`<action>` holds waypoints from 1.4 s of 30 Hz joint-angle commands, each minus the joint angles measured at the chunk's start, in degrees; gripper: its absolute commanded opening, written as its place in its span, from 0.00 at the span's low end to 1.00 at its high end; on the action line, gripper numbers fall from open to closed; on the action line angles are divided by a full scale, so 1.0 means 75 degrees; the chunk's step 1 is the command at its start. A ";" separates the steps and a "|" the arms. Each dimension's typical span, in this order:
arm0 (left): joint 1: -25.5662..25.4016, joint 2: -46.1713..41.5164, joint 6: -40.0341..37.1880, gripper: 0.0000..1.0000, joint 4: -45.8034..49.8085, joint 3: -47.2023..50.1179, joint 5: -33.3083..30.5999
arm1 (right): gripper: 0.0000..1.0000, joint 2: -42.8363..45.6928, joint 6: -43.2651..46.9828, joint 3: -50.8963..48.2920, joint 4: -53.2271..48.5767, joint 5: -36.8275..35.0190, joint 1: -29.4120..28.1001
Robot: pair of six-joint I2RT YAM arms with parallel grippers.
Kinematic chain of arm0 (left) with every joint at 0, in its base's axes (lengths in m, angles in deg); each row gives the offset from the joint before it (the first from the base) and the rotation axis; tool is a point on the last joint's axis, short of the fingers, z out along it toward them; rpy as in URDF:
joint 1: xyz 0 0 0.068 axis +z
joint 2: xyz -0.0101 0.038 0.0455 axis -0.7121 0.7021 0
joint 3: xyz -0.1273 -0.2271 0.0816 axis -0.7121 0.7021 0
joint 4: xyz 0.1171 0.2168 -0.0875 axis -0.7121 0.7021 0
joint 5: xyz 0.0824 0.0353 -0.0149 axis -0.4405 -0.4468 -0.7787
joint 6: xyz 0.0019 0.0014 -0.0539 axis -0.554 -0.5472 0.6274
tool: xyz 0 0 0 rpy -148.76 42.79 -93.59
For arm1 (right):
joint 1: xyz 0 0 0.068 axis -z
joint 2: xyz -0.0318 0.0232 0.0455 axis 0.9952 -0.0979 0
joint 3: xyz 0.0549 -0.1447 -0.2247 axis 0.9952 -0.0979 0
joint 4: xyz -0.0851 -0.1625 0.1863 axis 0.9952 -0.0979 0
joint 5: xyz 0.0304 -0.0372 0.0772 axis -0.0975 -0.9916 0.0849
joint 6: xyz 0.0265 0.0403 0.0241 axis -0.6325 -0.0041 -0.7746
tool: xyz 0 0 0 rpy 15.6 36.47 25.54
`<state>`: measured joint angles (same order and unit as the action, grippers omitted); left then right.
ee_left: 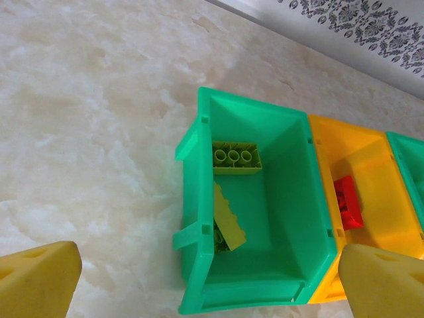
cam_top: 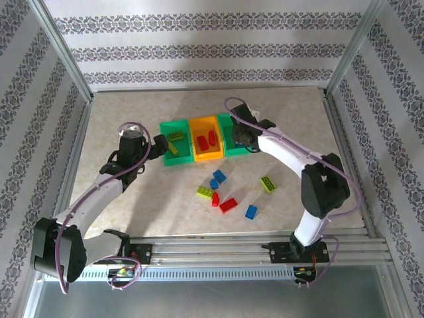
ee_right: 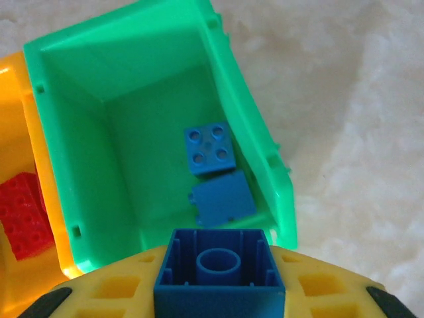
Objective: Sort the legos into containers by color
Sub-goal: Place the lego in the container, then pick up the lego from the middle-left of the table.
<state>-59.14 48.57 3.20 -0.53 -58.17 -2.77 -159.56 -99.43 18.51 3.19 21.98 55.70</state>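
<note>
Three joined containers stand mid-table: a left green bin (cam_top: 173, 140), an orange bin (cam_top: 206, 139) and a right green bin (cam_top: 233, 136). My left gripper (ee_left: 211, 291) hangs open by the left side of the left green bin (ee_left: 192, 199), which holds two yellow-green legos (ee_left: 236, 158). My right gripper (ee_right: 220, 295) is shut on a blue lego (ee_right: 220, 268), hollow side up, over the right green bin (ee_right: 265, 165), where two blue legos (ee_right: 209, 149) lie. Red legos (cam_top: 205, 140) sit in the orange bin. Several loose legos lie in front: blue (cam_top: 218, 176), yellow-green (cam_top: 205, 192), red (cam_top: 228, 205), blue (cam_top: 251, 211), yellow-green (cam_top: 268, 183).
Metal frame posts and patterned walls close in the table on three sides. An aluminium rail (cam_top: 218, 250) carrying both arm bases runs along the near edge. Bare marble tabletop (cam_top: 132, 199) lies left of the loose bricks and behind the bins.
</note>
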 commanded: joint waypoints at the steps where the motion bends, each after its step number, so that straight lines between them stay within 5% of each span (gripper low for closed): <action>1: 0.0109 -0.0145 -0.0086 1.00 0.0112 -0.0020 -0.0172 | 0.28 -0.0541 0.0530 0.0584 0.0013 0.0207 0.0137; 13: 0.0109 -0.0293 -0.0231 1.00 0.0321 -0.0132 -0.0228 | 0.35 -0.1986 0.0792 0.1787 -0.0043 0.1050 0.0450; 26: -0.0090 -0.0338 -0.0505 1.00 0.0695 -0.0099 -0.0129 | 0.48 -0.2025 0.0816 0.1898 0.0032 0.1234 0.0450; 32: -0.0610 -0.0377 -0.0514 1.00 0.0880 0.0012 -0.0280 | 0.51 -0.1602 0.0827 0.1556 0.0225 0.1188 0.0440; 42: -0.2403 -0.0181 -0.0649 1.00 0.1645 -0.0131 -0.1081 | 0.61 -0.0199 0.0711 0.0289 0.0518 0.0727 0.0235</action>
<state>-74.31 46.88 -0.14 7.86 -58.17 -8.12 -165.31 -93.77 23.28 6.14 30.07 58.34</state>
